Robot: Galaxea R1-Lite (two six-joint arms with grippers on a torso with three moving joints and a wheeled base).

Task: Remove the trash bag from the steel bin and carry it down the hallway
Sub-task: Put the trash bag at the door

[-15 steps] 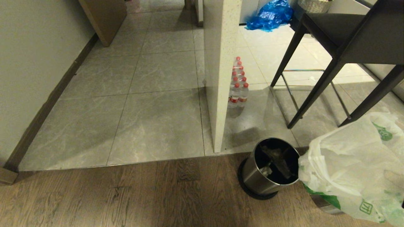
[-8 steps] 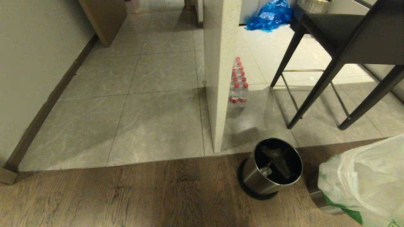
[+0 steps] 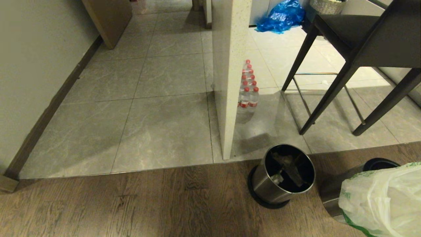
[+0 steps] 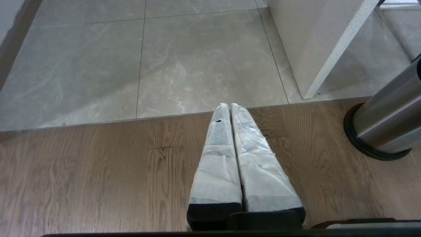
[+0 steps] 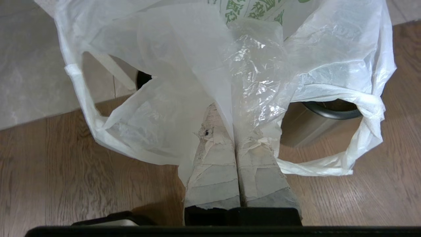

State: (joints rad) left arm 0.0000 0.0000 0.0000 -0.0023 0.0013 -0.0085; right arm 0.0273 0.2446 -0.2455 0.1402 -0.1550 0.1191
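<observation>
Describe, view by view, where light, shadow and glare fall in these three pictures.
Head view: dim and warm; the white pillar casts a soft shadow on the glossy grey tiles, which mirror the stool's legs. Left wrist view: brighter, even light; pale streaks run along the steel bin. Right wrist view: glare sparkles on the trash bag, which covers most of the floor.

The head camera looks forward and steeply down from above onto the wood-plank floor (image 3: pixel 131 204) and the grey tiles (image 3: pixel 164 128). The left wrist camera sits low behind its closed fingers (image 4: pixel 227 158), facing the same floor seam; both views show the steel bin (image 3: pixel 283 174) (image 4: pixel 384 125). The right wrist camera looks closely along its fingers (image 5: pixel 223 164) into the trash bag (image 5: pixel 204 75).
</observation>
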